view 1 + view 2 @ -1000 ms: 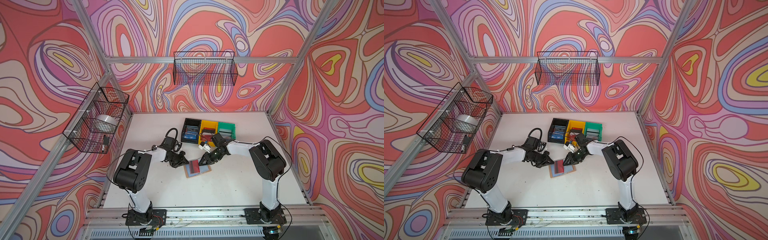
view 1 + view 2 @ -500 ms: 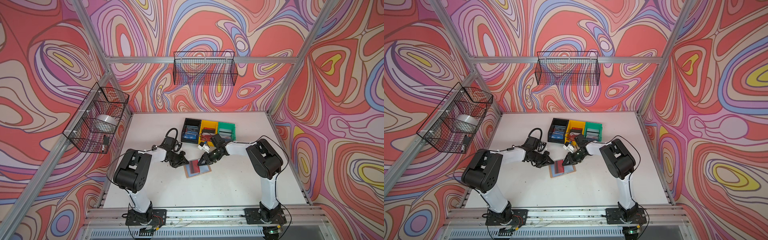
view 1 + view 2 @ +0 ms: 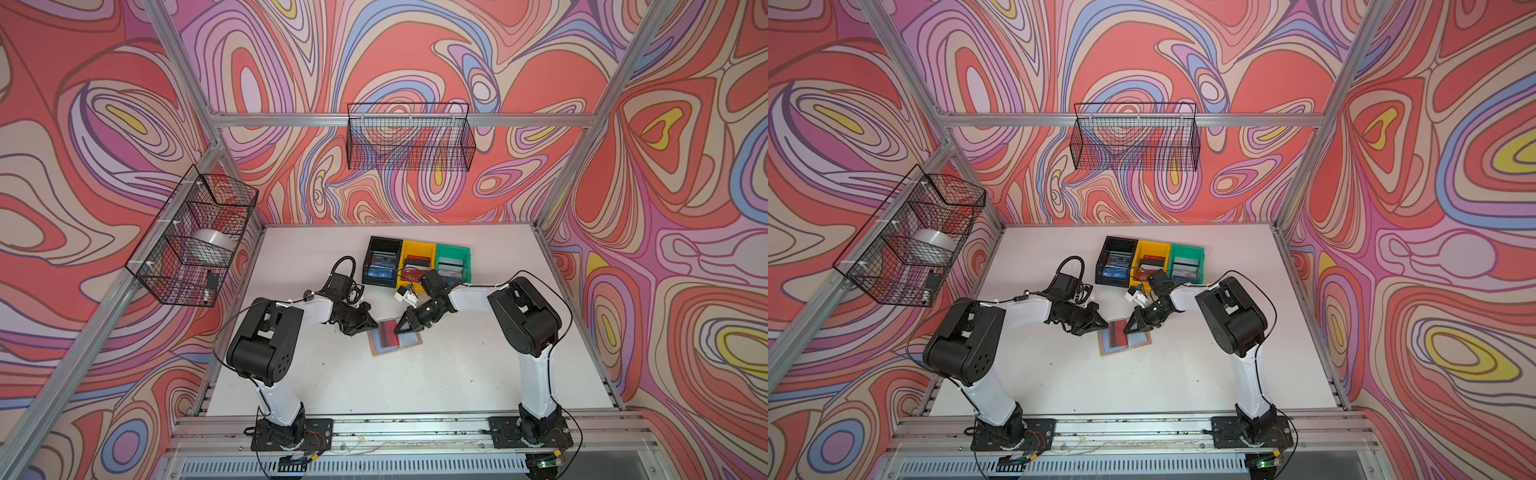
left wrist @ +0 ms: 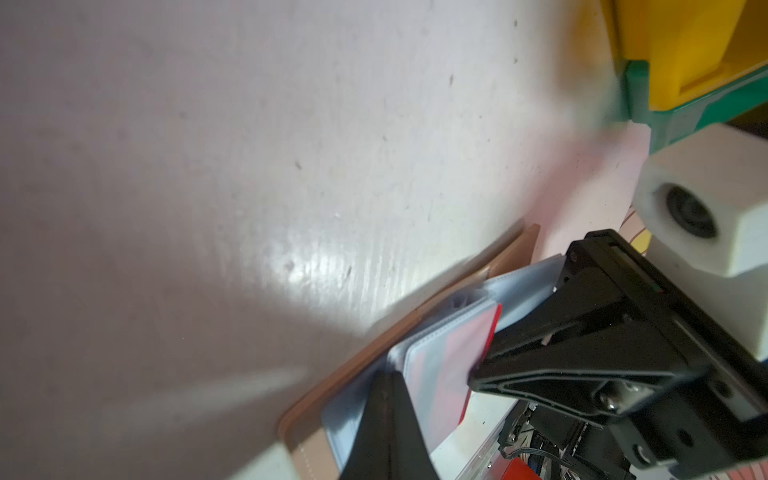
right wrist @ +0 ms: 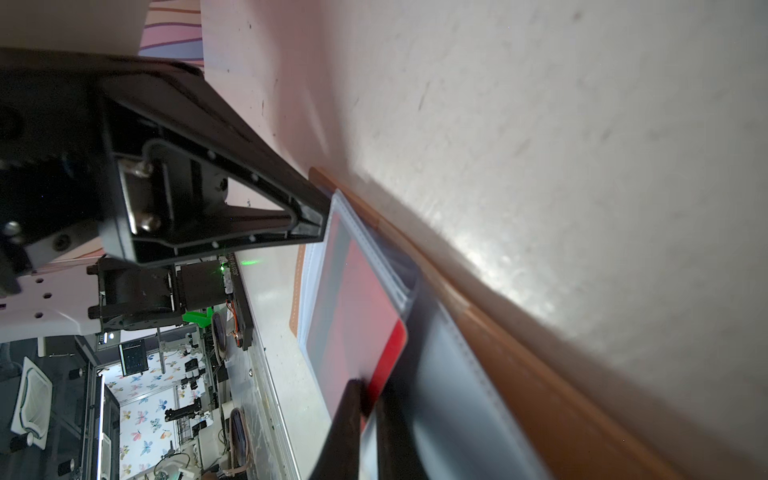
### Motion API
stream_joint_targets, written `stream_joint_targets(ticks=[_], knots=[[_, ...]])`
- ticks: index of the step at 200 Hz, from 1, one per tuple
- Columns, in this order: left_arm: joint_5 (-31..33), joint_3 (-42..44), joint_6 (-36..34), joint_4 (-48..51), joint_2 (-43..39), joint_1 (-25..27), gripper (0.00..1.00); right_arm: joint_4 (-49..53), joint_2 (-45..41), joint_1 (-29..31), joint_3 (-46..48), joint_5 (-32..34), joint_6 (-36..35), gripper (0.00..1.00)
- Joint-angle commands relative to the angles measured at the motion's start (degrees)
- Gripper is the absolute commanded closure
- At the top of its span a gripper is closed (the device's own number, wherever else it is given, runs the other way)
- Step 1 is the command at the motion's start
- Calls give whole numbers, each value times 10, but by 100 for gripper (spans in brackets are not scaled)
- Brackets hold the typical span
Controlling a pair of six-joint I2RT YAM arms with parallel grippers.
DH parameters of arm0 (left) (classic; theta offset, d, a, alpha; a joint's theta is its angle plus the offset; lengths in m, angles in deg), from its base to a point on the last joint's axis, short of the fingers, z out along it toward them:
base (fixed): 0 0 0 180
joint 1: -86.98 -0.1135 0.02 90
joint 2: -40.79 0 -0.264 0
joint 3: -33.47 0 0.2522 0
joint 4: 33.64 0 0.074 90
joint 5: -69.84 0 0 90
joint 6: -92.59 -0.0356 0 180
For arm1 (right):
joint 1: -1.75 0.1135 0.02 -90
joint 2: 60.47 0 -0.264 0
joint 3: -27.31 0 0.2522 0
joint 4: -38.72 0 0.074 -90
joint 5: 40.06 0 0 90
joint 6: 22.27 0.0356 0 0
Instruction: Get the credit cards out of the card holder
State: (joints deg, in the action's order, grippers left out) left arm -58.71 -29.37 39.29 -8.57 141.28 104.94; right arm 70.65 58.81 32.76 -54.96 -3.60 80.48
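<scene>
The card holder (image 3: 376, 350) lies open on the white table, its pale blue sleeves facing up, in both top views (image 3: 1106, 351). A red credit card (image 3: 387, 331) sits in the upper sleeve, with one bare red edge sticking out (image 5: 390, 349). My right gripper (image 5: 370, 390) is closing on that bare edge, a thin finger at each face. My left gripper (image 4: 386, 376) is shut, its tip pressed down on the sleeve at the holder's other side (image 3: 368, 326). Other credit cards in the holder are hidden.
Behind the holder stand three bins in a row: black (image 3: 384, 240), yellow (image 3: 417, 245) and green (image 3: 453, 248), all with cards inside. A wire basket (image 3: 409, 137) hangs on the back wall. Another basket (image 3: 195, 232) hangs on the left frame.
My right gripper's jaws have nearly closed onto the red card's edge. Both arms have stayed almost where they were, and the holder has not shifted.
</scene>
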Motion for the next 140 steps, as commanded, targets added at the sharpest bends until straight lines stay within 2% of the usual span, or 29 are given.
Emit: stream_joint_targets(ticks=[1,59,140], knots=[[27,13,4,21,13,0,100,2,3,5,-9,1,-10,92],[27,16,5,18,16,0,100,25,-12,5,-9,20,-27,98],[29,23,3,3,44,0,100,76,-27,-14,-12,39,-59,100]])
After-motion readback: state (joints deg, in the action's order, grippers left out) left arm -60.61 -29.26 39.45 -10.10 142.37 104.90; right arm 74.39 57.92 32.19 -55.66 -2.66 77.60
